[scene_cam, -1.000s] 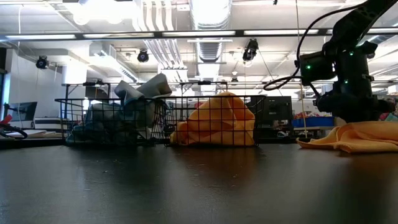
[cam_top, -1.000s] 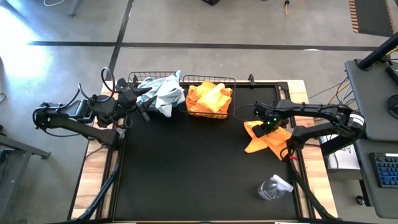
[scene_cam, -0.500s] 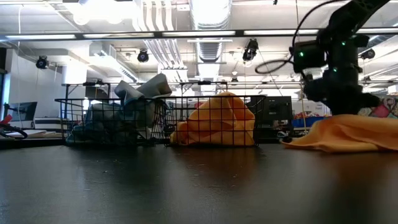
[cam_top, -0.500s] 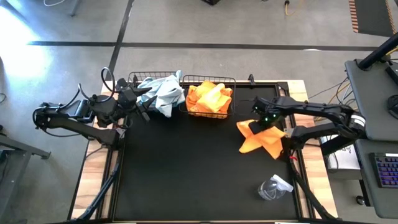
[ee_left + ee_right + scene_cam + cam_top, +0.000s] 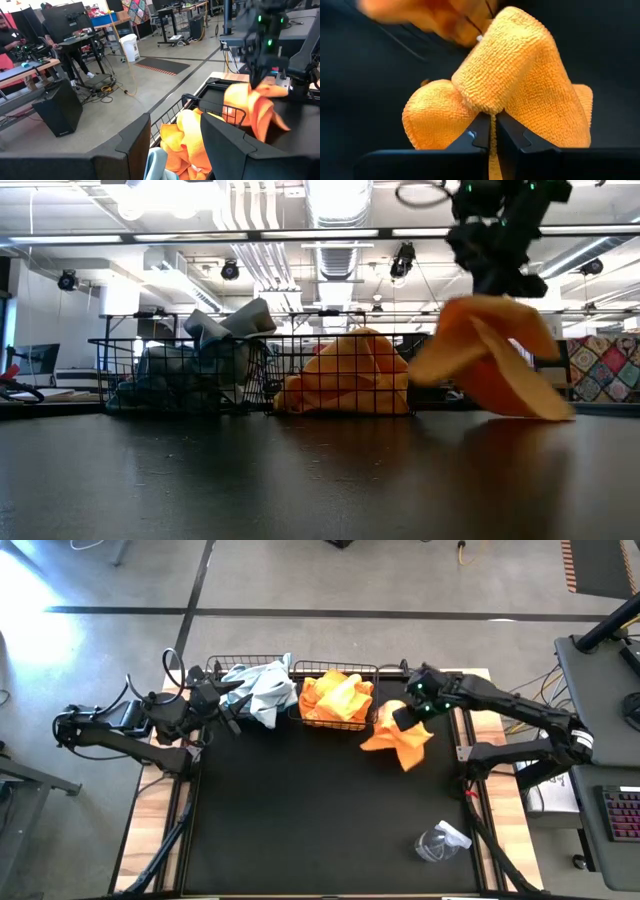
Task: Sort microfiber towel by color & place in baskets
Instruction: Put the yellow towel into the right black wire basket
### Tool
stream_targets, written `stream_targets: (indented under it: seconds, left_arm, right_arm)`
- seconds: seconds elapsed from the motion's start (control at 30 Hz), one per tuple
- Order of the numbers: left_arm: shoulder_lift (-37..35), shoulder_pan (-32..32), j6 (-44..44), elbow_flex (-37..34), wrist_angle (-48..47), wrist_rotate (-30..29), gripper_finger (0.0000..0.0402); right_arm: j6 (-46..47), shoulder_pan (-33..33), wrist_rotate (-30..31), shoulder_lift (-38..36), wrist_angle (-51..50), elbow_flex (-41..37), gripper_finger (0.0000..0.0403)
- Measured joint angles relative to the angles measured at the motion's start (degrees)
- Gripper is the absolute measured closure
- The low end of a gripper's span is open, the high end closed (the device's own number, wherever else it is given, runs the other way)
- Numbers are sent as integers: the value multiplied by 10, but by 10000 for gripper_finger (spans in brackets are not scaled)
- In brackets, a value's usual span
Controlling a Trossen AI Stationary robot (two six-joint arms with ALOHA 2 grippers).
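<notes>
My right tool [image 5: 408, 718] pinches an orange towel [image 5: 400, 739] by a bunched fold, hanging limp just beside the orange-filled basket [image 5: 370, 669]. Soft and light, probably slip-prone. My left tool [image 5: 232, 700] waits open by the blue-grey basket [image 5: 212, 664].

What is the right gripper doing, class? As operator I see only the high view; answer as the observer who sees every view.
Observer: The right gripper is shut on a fold of the bright orange microfiber cloth.
Operator: Is that cloth off the table?
Observer: Mostly, but the low view shows its lowest corner still touching the black table top.
Operator: And the left gripper?
Observer: The left gripper is open, beside the black wire-mesh basket of pale blue-grey cloths.
</notes>
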Motion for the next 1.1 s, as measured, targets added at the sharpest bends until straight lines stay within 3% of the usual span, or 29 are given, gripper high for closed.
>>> stream_targets:
  seconds: [0.53, 1.1]
  left_arm:
    - [0, 0, 0, 0, 0, 0, 243]
    - [0, 0, -8, 0, 0, 0, 243]
  right_arm:
    - [-67, 0, 6, -2, 2, 218, 393]
    - [-107, 0, 7, 3, 94, 309, 394]
